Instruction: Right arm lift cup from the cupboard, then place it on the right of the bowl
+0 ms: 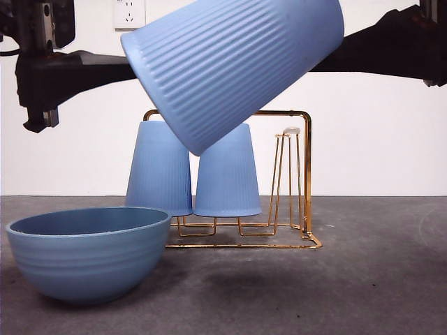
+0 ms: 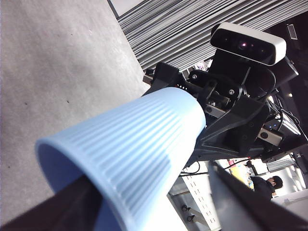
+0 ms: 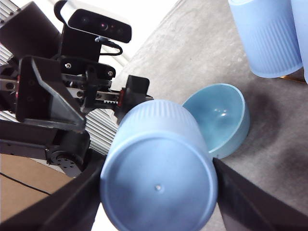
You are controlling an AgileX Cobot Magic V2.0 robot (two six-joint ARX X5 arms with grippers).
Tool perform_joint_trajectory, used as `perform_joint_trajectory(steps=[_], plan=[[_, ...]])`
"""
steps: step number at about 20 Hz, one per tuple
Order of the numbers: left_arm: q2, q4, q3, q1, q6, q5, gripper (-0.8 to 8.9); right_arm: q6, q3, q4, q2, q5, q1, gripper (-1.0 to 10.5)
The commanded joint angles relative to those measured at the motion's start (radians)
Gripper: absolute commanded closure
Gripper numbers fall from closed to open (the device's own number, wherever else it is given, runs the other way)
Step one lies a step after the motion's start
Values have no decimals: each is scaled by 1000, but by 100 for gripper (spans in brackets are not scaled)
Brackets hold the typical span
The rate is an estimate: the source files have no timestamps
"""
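From the front, three cups are counted: one cup (image 1: 234, 66) is held tilted above the cupboard (image 1: 293, 181), where two stand inverted (image 1: 159, 167); one bowl (image 1: 87, 251) sits beside it. By wrist views, its rim end lies between the left gripper's (image 2: 144, 202) jaws, its base between the right gripper's (image 3: 159, 192); the right is closed on it, the left is still closing.

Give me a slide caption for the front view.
Right hand holds cup tilted above cupboard and bowl, left hand at its rim.
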Motion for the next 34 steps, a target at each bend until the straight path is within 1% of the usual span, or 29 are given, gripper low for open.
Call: perform_joint_trajectory(steps=[1, 2, 6, 8, 12, 14, 16, 18, 19, 21, 22, 23, 26, 27, 29, 32, 34], plan=[[8, 14, 3, -5, 3, -2, 758, -7, 3, 11, 5, 6, 11, 685], [8, 19, 3, -5, 3, -1, 806, -18, 3, 6, 5, 5, 11, 685], [6, 33, 3, -5, 4, 29, 806, -73, 3, -54, 5, -1, 11, 685], [6, 59, 3, -5, 3, 49, 806, -101, 3, -76, 5, -22, 11, 680], [6, 79, 3, -5, -4, 58, 806, -154, 3, -80, 5, -100, 11, 568], [6, 79, 3, -5, -5, 58, 806, -187, 3, -96, 5, -153, 11, 531], [6, 79, 3, -5, -5, 59, 806, -242, 3, -159, 5, -190, 11, 512], [6, 79, 3, -5, -5, 63, 806, -312, 3, -280, 5, -190, 10, 512], [6, 78, 3, -5, -5, 67, 806, -331, 3, -331, 5, -178, 8, 512], [6, 68, 3, -5, -4, 67, 805, -352, 3, -445, 5, -96, 8, 512], [6, 63, 3, -5, -4, 67, 803, -326, 3, -485, 5, -12, 9, 514], [6, 63, 5, -5, -4, 66, 803, -303, 4, -486, 5, 56, 9, 515], [8, 19, 24, -8, 8, 57, 800, -258, 7, -488, 5, 215, 8, 547], [8, -31, 42, -9, 38, 48, 800, -244, 8, -489, 5, 274, 8, 569], [11, -138, 84, -17, 109, 13, 800, -240, 12, -495, 4, 351, 8, 594], [28, -349, 185, -41, 252, -65, 800, -229, 20, -502, 4, 455, 8, 622], [62, -515, 288, -73, 366, -142, 800, -229, 26, -504, 3, 528, 8, 627]])
